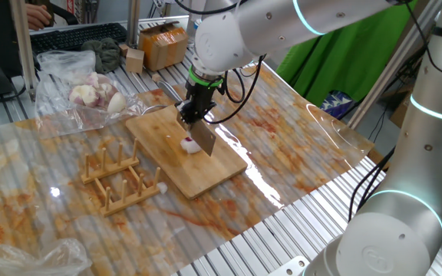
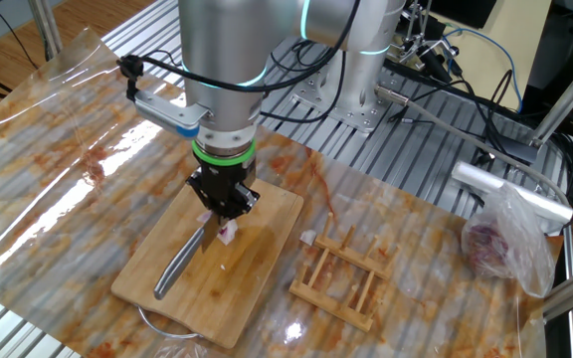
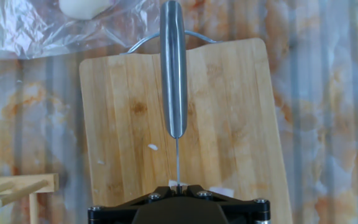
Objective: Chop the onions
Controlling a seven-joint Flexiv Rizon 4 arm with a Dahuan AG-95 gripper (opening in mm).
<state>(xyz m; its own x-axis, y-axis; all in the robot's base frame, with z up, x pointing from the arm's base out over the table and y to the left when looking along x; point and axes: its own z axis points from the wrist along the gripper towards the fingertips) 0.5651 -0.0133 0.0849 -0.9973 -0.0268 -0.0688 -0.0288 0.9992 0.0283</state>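
gripper [image 1: 193,115] clamped narrow on knife [image 3: 173,81], pointing straight down, blade resting on onion piece [image 1: 192,146] mid bamboo board [image 2: 257,288], handle toward 12 o'clock in hand view

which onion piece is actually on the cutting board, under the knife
The small onion wedge lying on the bamboo board, right at the knife blade. The other onions are bigger whole bulbs in the plastic bag, off the board.

Bamboo cutting board [image 3: 229,118] filled centre of hand view. Knife [image 3: 173,74] ran lengthwise over board, steel handle reaching past far edge, thin blade edge-on toward gripper [image 3: 177,186]. Small white onion bit [image 3: 153,147] lay on board, left of blade. Plastic bag [image 3: 55,25] beyond board's far-left corner.
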